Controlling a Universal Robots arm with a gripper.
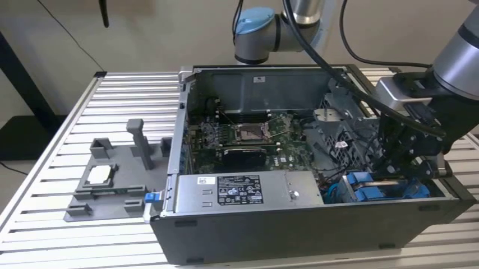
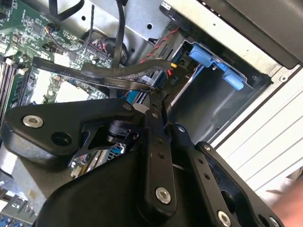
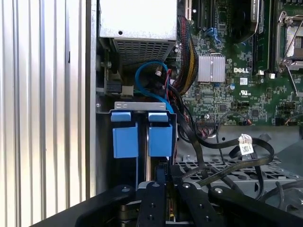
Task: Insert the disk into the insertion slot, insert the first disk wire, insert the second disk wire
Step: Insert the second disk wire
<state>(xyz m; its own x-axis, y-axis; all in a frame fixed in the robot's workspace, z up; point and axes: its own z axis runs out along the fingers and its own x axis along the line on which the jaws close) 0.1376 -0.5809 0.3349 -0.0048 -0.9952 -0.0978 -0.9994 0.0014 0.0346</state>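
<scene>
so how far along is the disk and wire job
The disk's blue carrier tabs already sit in the bay at the case corner, so insertion looks done. The pincer is at the bay, closed on a flat black wire with its connector near the drive. Whether either wire is seated can't be told.

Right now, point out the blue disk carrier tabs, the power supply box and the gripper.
blue disk carrier tabs [image 3: 142, 135], first wrist view, the left tab's flat face.
power supply box [image 1: 238, 189], exterior view, its white label.
gripper [image 2: 158, 101], second wrist view, between its fingertips.
</scene>
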